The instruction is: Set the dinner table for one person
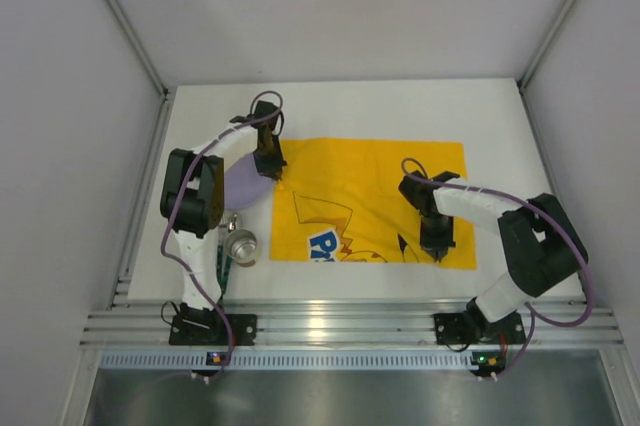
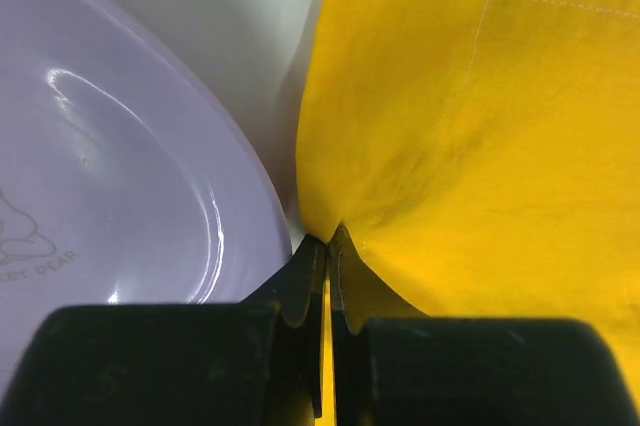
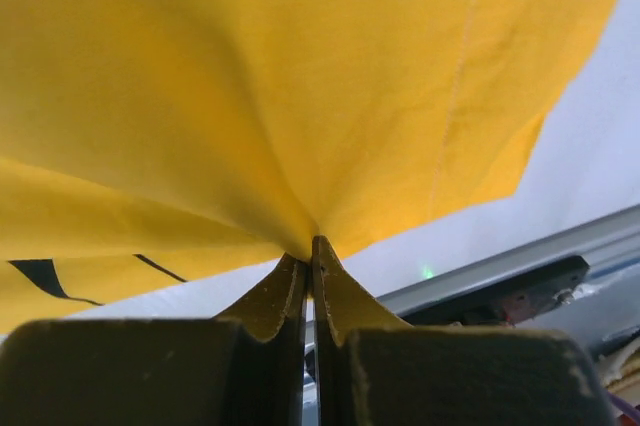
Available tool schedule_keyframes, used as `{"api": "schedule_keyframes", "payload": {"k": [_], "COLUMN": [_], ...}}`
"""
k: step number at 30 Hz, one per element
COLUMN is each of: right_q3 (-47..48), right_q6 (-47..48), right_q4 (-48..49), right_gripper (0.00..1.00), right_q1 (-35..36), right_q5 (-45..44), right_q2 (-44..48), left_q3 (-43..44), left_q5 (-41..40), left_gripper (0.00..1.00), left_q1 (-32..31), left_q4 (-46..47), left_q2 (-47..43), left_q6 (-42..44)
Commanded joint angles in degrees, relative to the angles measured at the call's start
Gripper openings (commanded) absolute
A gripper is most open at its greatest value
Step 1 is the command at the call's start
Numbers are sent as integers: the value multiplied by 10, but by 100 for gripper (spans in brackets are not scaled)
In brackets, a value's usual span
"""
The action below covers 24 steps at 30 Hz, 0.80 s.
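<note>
The yellow cartoon-printed cloth [image 1: 370, 201] lies spread on the white dinner table [image 1: 360, 111]. My left gripper [image 1: 269, 172] is shut on the cloth's left edge near its far corner. In the left wrist view the left gripper [image 2: 328, 236] pinches the cloth [image 2: 480, 146] right beside a lilac plate [image 2: 120, 176]. My right gripper [image 1: 438, 251] is shut on the cloth near its front right corner. In the right wrist view the right gripper [image 3: 312, 246] holds the cloth [image 3: 300, 76] lifted off the table [image 3: 600, 146].
The lilac plate [image 1: 243, 184] sits on the table just left of the cloth, partly under the left arm. A metal cup [image 1: 240, 244] lies in front of it with a green-handled utensil [image 1: 222, 271]. The ribbed aluminium rail [image 1: 350, 326] runs along the near edge.
</note>
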State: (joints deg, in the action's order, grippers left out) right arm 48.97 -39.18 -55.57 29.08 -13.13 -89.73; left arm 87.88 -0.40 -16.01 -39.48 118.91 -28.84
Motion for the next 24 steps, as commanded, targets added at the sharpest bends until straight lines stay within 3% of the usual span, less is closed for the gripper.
{"api": "schedule_keyframes", "payload": {"k": [1, 5, 7, 9, 10, 11, 13, 17, 24], "right_q3": [33, 32, 31, 31, 31, 34, 43, 119, 256], "right_q6": [-14, -16, -14, -12, -7, -7, -4, 3, 56], "right_q4": [-77, -82, -80, -74, -71, -69, -73, -104, -101], "right_gripper": [0, 0, 0, 24, 43, 75, 91, 96, 97], "right_q1": [4, 3, 3, 4, 4, 5, 5, 5, -4], "right_q5": [-73, -63, -52, -33, -26, -22, -20, -38, -87], "right_q2": [21, 28, 27, 24, 24, 26, 28, 35, 5], "left_q3": [-5, -17, -29, -36, -40, -42, -45, -45, -46], "left_q5": [-39, -13, -2, 1, 21, 21, 24, 22, 9], "left_gripper": [0, 0, 8, 25, 47, 56, 74, 81, 83], "left_q1": [24, 26, 26, 25, 25, 24, 23, 21, 21], "left_q4": [-3, 5, 15, 20, 24, 24, 20, 2, -53], "left_q2": [17, 9, 2, -2, -6, -9, -18, -61, -170], "left_q6": [15, 19, 21, 23, 25, 27, 27, 16, -10]}}
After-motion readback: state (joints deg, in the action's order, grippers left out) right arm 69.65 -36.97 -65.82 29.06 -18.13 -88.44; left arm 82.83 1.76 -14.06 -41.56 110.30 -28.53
